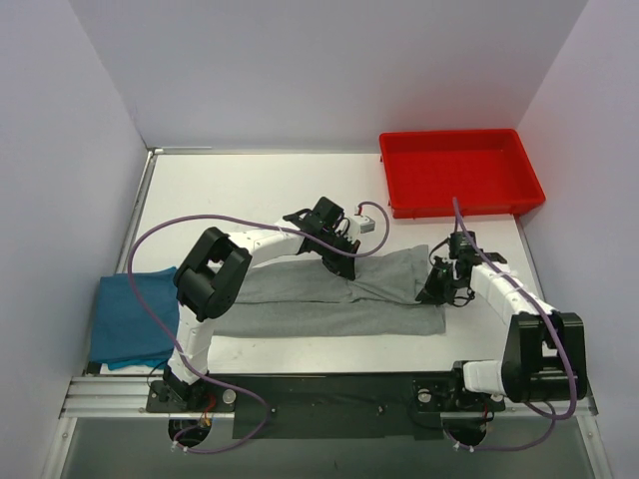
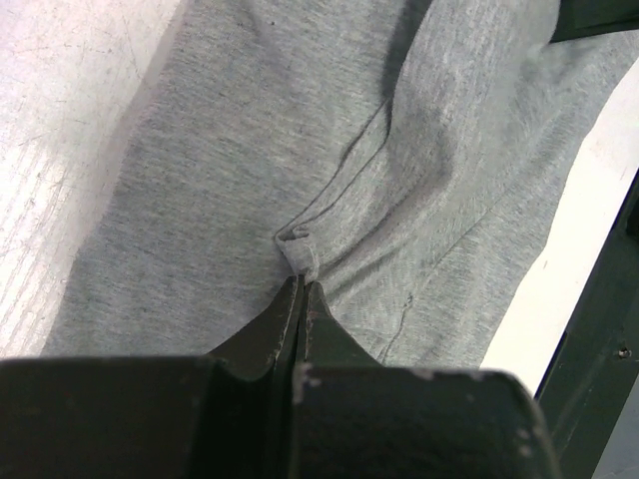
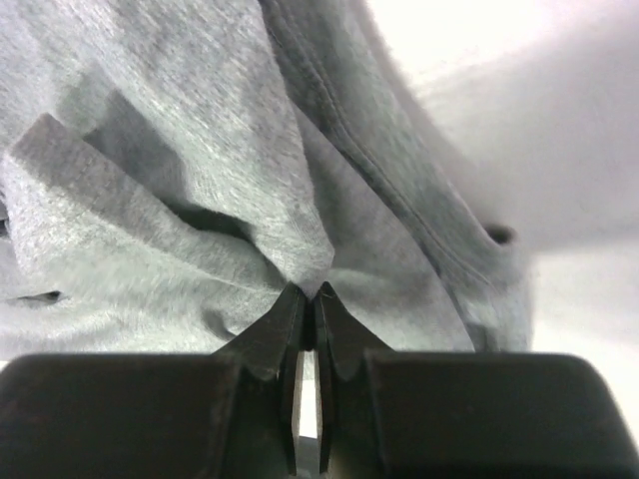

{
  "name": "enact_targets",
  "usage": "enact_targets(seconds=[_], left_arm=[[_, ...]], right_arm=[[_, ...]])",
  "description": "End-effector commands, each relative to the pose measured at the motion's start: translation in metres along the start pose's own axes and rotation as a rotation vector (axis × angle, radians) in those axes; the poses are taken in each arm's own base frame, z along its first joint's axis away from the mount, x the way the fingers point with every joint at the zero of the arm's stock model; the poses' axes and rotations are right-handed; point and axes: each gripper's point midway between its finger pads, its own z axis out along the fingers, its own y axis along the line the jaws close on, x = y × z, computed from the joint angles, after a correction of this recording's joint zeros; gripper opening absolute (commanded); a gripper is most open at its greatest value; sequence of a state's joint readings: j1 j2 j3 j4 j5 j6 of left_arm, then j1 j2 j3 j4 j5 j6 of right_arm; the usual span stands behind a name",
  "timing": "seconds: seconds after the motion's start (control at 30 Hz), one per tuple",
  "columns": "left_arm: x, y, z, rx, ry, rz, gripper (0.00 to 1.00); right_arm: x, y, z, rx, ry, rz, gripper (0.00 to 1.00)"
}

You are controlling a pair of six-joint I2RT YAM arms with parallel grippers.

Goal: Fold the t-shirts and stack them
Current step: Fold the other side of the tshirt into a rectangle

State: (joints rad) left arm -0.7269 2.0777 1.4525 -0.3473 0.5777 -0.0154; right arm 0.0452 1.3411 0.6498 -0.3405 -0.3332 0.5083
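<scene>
A grey t-shirt [image 1: 329, 299] lies folded into a long band across the middle of the table. My left gripper [image 1: 344, 261] is shut on a pinch of cloth well inside its upper edge; in the left wrist view [image 2: 301, 284] a small fold of grey cloth [image 2: 300, 249] sticks out from the tips. My right gripper [image 1: 439, 287] is shut on the shirt's right end; in the right wrist view [image 3: 308, 294] the grey cloth [image 3: 200, 200] bunches up from the closed tips. A blue t-shirt [image 1: 130, 319] lies folded at the table's left edge.
A red tray [image 1: 461, 172] stands at the back right. Purple cables [image 1: 200, 228] loop over both arms. White walls close in the left, back and right. A black rail [image 1: 329, 399] runs along the near edge.
</scene>
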Motion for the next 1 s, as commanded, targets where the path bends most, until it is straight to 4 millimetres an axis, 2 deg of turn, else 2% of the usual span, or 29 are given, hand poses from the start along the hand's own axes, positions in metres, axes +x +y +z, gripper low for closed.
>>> enact_targets(seconds=[0.0,0.13,0.23,0.27,0.3,0.37,0.4,0.5,0.57,0.63,0.8,0.9,0.97], left_arm=[[-0.019,-0.009,-0.01,-0.003,-0.053,0.027,0.0],[-0.019,-0.005,-0.01,-0.015,-0.053,0.028,0.0],[-0.016,-0.009,-0.008,0.012,-0.046,0.034,0.0],[-0.016,-0.011,-0.008,0.024,-0.048,0.042,0.0],[-0.016,-0.016,-0.008,0.048,-0.048,0.046,0.0],[-0.016,-0.021,-0.008,0.064,-0.049,0.056,0.0],[-0.017,-0.022,-0.007,0.068,-0.049,0.058,0.0],[-0.017,-0.023,-0.006,0.073,-0.051,0.059,0.0],[-0.017,-0.024,-0.005,0.073,-0.05,0.059,0.0],[-0.017,-0.023,-0.005,0.07,-0.05,0.056,0.0],[-0.016,-0.023,-0.005,0.068,-0.053,0.056,0.0],[-0.016,-0.023,-0.005,0.063,-0.054,0.056,0.0],[-0.015,-0.022,-0.004,0.062,-0.052,0.054,0.0]], right_arm=[[0.026,-0.022,-0.009,0.078,0.064,0.056,0.0],[0.031,-0.03,-0.006,0.111,0.069,0.077,0.0],[0.031,-0.034,-0.003,0.121,0.084,0.085,0.0],[0.029,-0.034,-0.003,0.125,0.084,0.082,0.02],[0.03,-0.035,-0.005,0.135,0.088,0.083,0.14],[0.01,-0.028,-0.02,0.123,0.009,0.045,0.25],[0.003,-0.027,-0.026,0.13,-0.028,0.027,0.27],[-0.03,-0.008,-0.056,0.078,-0.181,-0.093,0.34],[-0.039,0.006,-0.063,0.03,-0.241,-0.183,0.37],[-0.041,0.02,-0.058,-0.022,-0.235,-0.226,0.38],[-0.051,0.034,-0.037,-0.054,-0.187,-0.262,0.38],[-0.057,0.056,-0.028,-0.116,-0.172,-0.309,0.38],[-0.061,0.063,-0.023,-0.12,-0.16,-0.306,0.38]])
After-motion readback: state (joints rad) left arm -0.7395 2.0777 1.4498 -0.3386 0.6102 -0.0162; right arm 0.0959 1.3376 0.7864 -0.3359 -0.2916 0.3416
